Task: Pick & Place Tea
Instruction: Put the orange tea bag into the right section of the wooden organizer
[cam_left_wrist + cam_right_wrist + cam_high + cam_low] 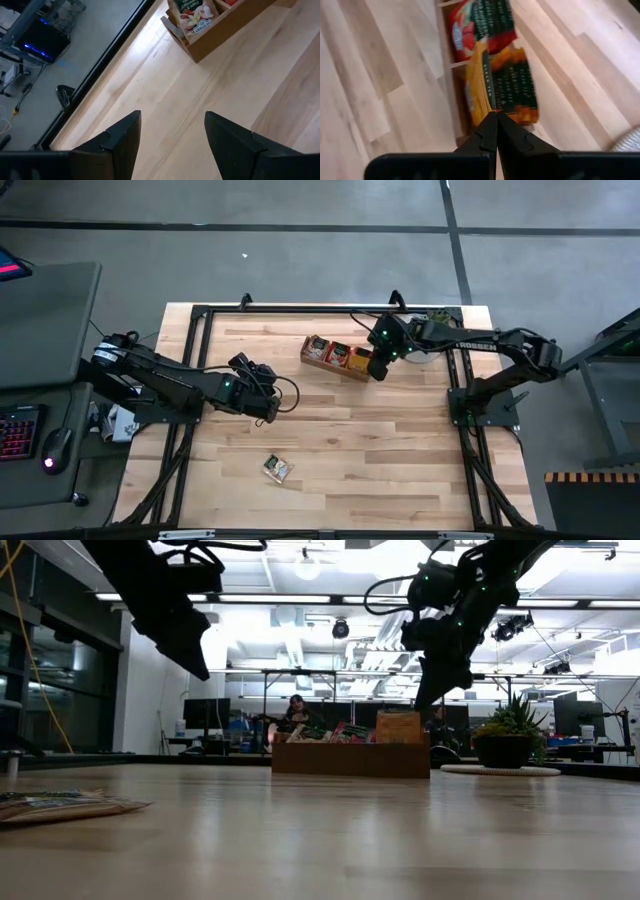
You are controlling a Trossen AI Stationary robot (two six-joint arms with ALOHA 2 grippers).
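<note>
From above I see a pale wooden table (400,450) with a dark arm reaching in from each side. My right gripper (379,366) hangs over the near-right end of the long wooden tray (318,363), which sits toward the far side of the table, slightly angled. Its fingers (496,131) are pressed together, holding nothing, just above an orange tea sachet (506,86) with dark print, which stands upright in the tray's end compartment. The next compartment holds a red sachet (470,30), and the far end compartment holds a pale one (196,14) with printed fruit. My left gripper (262,397) hovers above bare tabletop on the left-middle of the table, well apart from the tray, with its two fingers (122,142) spread wide and nothing between them. One more pale sachet (277,469) lies flat on the table nearer the front edge, away from both grippers. A small potted plant (505,740) stands just beside the tray's right end.
</note>
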